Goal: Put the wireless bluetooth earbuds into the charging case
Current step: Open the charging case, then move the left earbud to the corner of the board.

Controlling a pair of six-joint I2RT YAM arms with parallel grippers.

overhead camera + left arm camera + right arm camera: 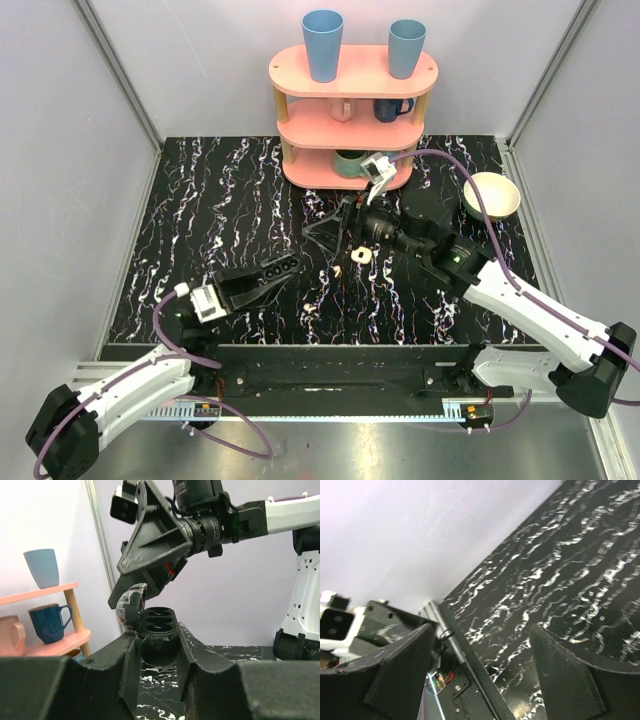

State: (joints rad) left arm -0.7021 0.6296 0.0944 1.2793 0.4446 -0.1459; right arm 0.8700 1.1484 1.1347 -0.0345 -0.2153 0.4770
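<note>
My left gripper (278, 272) is shut on the charging case (285, 265), held low over the table at front left. In the left wrist view the case (157, 622) sits wedged between my fingertips (157, 647). Its lid (129, 605) stands open at the left and its dark inside shows empty round wells. Two small cream-white earbuds lie on the table, one ring-like (360, 255) and one smaller (337, 271). My right gripper (336, 232) is open and empty, hovering just behind them. The right wrist view shows only bare table between its fingers (480, 670).
A pink three-tier shelf (353, 72) stands at the back centre, with two blue cups on top and mugs below. A cream bowl (491, 195) sits at back right. Grey walls close in the black marbled table (220, 190). The right arm (215, 522) hangs behind and to the right of the case.
</note>
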